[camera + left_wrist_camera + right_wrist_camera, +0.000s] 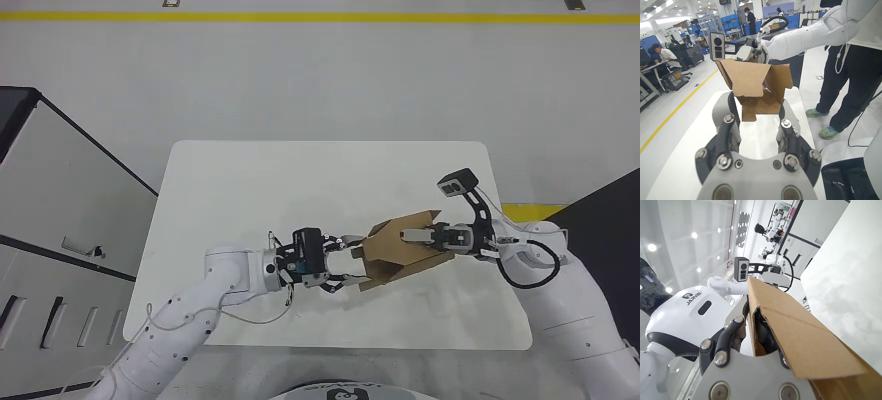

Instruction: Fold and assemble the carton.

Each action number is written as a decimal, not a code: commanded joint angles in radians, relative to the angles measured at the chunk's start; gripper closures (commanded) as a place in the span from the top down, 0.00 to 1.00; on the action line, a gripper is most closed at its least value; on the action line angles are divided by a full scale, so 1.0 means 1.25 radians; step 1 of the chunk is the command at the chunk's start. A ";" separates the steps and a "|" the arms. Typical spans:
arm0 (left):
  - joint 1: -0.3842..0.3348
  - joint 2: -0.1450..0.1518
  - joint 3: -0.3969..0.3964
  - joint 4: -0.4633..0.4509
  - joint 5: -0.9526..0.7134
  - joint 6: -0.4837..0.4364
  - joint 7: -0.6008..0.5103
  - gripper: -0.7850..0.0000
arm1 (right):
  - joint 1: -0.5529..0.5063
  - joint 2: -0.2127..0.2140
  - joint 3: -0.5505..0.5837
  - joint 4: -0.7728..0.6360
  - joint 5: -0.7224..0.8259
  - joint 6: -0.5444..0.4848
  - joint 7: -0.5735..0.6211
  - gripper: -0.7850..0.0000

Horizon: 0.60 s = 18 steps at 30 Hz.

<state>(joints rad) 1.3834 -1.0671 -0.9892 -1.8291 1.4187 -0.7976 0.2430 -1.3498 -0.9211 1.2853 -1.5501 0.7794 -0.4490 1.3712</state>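
At the middle of the white table, the right gripper clamps a wall of the brown cardboard carton. The left gripper, its jaws apart, should fold the loose flap squarely along its crease.

The carton is matt brown corrugated cardboard, the table smooth, faintly glossy white, the left gripper brushed metal and black plastic.

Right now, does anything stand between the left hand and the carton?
Nothing visible does. The left hand is open and faces the near flaps of the carton directly. The right hand grips the carton from its far side, out of the way.
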 commanded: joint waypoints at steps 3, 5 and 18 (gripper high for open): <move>0.000 0.000 0.000 0.004 -0.006 -0.001 0.008 0.56 | -0.002 0.000 0.002 -0.003 0.002 0.002 0.003 0.00; 0.000 0.000 -0.001 0.005 -0.008 -0.003 0.011 0.56 | -0.003 0.000 0.002 -0.004 0.002 0.003 0.003 0.00; 0.011 0.004 -0.011 -0.011 0.006 0.012 0.015 0.56 | -0.013 0.001 0.013 -0.002 -0.004 -0.007 -0.007 0.00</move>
<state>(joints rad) 1.3945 -1.0625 -1.0007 -1.8376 1.4187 -0.7871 0.2644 -1.3654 -0.9204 1.3014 -1.5542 0.7785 -0.4573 1.3629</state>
